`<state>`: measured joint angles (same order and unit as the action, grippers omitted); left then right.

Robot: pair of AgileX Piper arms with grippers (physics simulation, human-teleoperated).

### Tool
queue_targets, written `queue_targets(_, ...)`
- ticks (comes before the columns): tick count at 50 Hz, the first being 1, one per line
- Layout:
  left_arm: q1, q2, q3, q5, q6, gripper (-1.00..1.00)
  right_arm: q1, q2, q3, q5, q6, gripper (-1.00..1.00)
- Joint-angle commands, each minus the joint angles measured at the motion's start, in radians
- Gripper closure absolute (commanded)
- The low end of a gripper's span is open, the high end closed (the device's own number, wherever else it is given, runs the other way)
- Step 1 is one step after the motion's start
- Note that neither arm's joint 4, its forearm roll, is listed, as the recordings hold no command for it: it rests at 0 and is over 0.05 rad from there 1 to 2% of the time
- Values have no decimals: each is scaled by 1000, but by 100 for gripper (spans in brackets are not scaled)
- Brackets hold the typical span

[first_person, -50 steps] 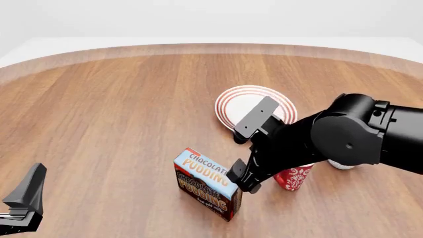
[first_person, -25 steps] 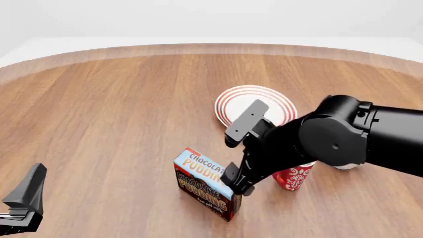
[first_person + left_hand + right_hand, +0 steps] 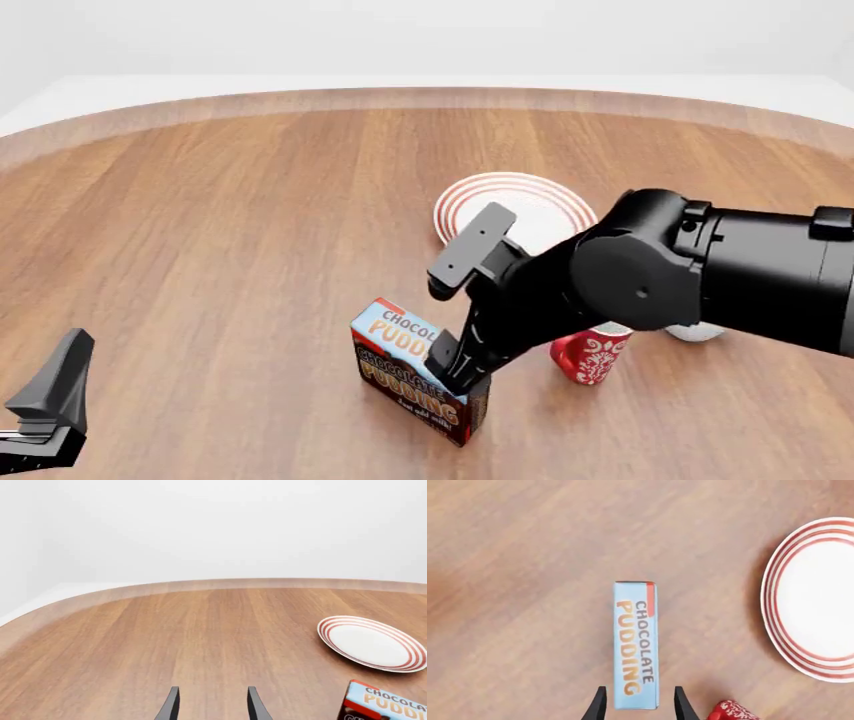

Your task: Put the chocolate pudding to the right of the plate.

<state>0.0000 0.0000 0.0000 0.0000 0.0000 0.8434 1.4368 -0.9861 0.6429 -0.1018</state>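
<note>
The chocolate pudding [image 3: 407,365] stands upright on the wooden table, its light-blue lettered top [image 3: 636,645] facing up. My right gripper [image 3: 454,378] hangs over the carton's right end and is open; its fingertips [image 3: 599,706] flank the carton's near end without visibly touching it. The plate [image 3: 470,205], white with red rings, lies behind the carton and is partly hidden by my right arm; it also shows as plate [image 3: 817,600] and plate [image 3: 370,642]. My left gripper [image 3: 212,707] is open and empty over bare wood at the table's front left, left gripper [image 3: 47,405]. The carton [image 3: 383,705] sits off to its side.
A red patterned mug [image 3: 591,357] stands just right of the carton, close under my right arm, also seen as red mug [image 3: 730,711]. A white mug [image 3: 694,331] peeks out behind the arm. The table edge [image 3: 400,95] curves along the back.
My right arm has moved left and lower, bringing the gripper from beside the carton to over its right end. The carton, plate and left gripper have stayed put.
</note>
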Motion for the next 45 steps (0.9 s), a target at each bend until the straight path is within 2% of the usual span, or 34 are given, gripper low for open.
queue_targets(1, 0, 0, 0, 0, 0, -100, 26, 48, -6, -19, 23, -100)
queue_targets(4, 0, 0, 0, 0, 0, -100, 2, 56, 19, -39, 13, -100)
queue_targets(24, 0, 0, 0, 0, 0, -100, -25, 101, 63, -77, 27, -100)
queue_targets(30, 0, 0, 0, 0, 0, -100, -12, 160, 56, -91, 43, -100)
queue_targets(34, 0, 0, 0, 0, 0, -100, 35, 213, 39, -97, 84, -100)
queue_targets(35, 0, 0, 0, 0, 0, -100, 39, 218, 40, -100, 85, 100)
queue_targets(36, 0, 0, 0, 0, 0, -100, 45, 225, 42, -101, 75, 100)
queue_targets(37, 0, 0, 0, 0, 0, -100, 72, 234, 31, -95, 107, 100)
queue_targets(45, 0, 0, 0, 0, 0, -100, 86, 226, 24, -77, 127, 100)
